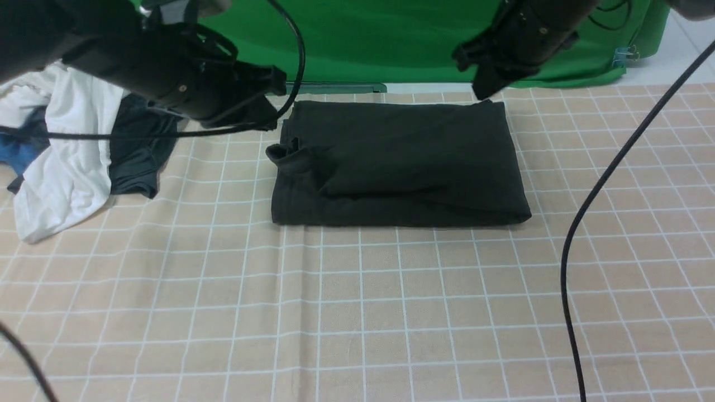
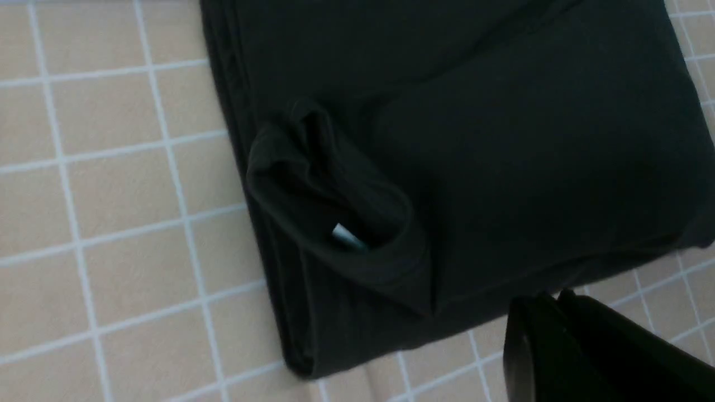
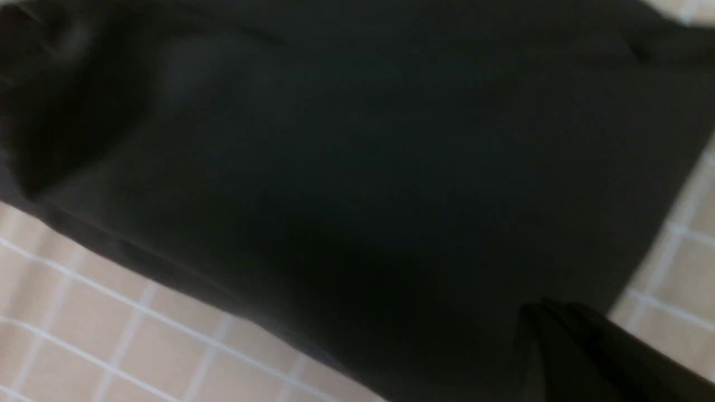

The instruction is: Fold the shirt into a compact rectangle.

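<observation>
Black T-shirt (image 1: 399,164) is laid folded as rectangle on checked tablecloth (image 1: 357,312); left gripper (image 1: 272,114) and right gripper (image 1: 481,92) are closed, empty, by its far corners; raised collar (image 1: 286,153) should be pressed flat

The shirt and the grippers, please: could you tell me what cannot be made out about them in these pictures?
- shirt, inner layers: every view, covered by its own top fold.
- neck label: left wrist view, only a sliver shows inside the collar; lettering too small.
- Shirt's creases: right wrist view, blurred.
- right gripper touching the shirt or not: front view, black against black.
- clothes pile: front view, cut by the edge, partly behind the left arm.
</observation>
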Available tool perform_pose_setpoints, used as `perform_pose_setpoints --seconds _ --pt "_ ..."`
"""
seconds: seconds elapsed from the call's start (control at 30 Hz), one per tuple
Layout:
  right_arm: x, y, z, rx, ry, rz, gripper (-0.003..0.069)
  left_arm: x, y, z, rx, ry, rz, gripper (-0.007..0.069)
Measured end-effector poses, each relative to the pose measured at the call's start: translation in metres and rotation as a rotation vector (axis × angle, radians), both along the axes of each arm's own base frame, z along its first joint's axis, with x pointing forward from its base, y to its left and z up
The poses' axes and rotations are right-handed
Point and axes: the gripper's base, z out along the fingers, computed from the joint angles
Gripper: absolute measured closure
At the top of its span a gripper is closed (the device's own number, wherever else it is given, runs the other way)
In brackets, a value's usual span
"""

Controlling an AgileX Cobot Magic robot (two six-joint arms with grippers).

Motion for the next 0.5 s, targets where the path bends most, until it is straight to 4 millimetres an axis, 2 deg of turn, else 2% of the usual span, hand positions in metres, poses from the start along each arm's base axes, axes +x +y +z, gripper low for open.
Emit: perform_pose_setpoints --seconds 0.1,0.2,0.27,0.37,0.4,0.43,0.47,0.5 --pt "0.000 -0.010 -0.007 -0.022 0.033 -0.017 0.0623 0.022 -0.008 -0.006 -0.017 0.013 -0.031 0.0606" --pt "-0.001 -0.012 -0.020 -0.035 0.079 -0.019 0.0623 0.046 -0.023 -0.022 -0.012 0.022 -0.076 0.0606" --pt "-0.002 -0.012 -0.027 -0.040 0.099 -0.019 0.0623 0.052 -0.031 -0.029 -0.013 0.028 -0.091 0.0606" --pt "-0.002 -0.012 -0.054 -0.052 0.159 -0.021 0.0623 0.064 -0.052 -0.054 -0.008 0.075 -0.139 0.0606" --pt "-0.001 -0.011 -0.063 -0.057 0.178 -0.021 0.0623 0.064 -0.055 -0.059 -0.005 0.089 -0.149 0.0606" --pt "0.000 -0.011 -0.072 -0.062 0.199 -0.022 0.0623 0.065 -0.059 -0.073 0.005 0.133 -0.149 0.0606" --pt "0.000 -0.011 -0.076 -0.064 0.208 -0.021 0.0623 0.065 -0.060 -0.075 0.006 0.141 -0.150 0.0606" --pt "0.002 -0.011 -0.091 -0.073 0.244 -0.021 0.0623 0.065 -0.060 -0.089 0.027 0.203 -0.132 0.0606"
